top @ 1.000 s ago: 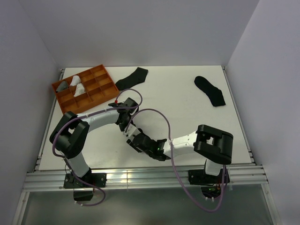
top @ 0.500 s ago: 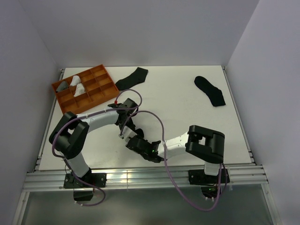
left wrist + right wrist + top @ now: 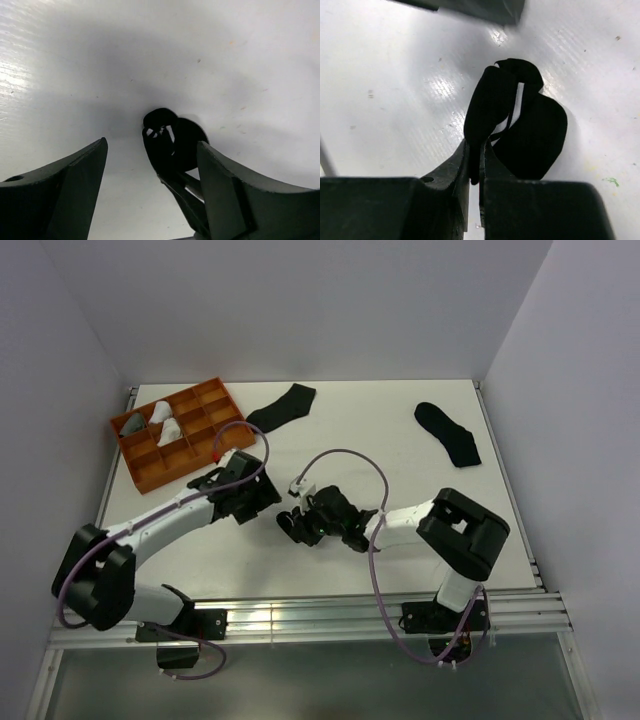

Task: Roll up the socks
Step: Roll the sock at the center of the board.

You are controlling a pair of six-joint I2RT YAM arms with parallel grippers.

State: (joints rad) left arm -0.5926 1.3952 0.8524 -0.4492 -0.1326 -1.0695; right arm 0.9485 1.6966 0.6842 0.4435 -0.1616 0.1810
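A black sock [image 3: 530,130], rolled into a loose bundle, rests on the white table near the middle [image 3: 297,524]. My right gripper [image 3: 475,155] is shut on a fold of it, which sticks up between the fingers. My left gripper [image 3: 151,145] stands open just left of the bundle [image 3: 182,142], touching nothing; its place in the top view is [image 3: 264,498]. Two flat black socks lie at the back, one left of centre [image 3: 282,407] and one at the right [image 3: 448,433].
An orange divided tray [image 3: 197,462] sits at the back left, with a grey rolled sock [image 3: 132,424] and two white ones [image 3: 165,418] in its compartments. White walls close in the table on three sides.
My left gripper has opened, let go of the bundle and risen. The right gripper has shut on the rolled sock and shifted it slightly up the table.
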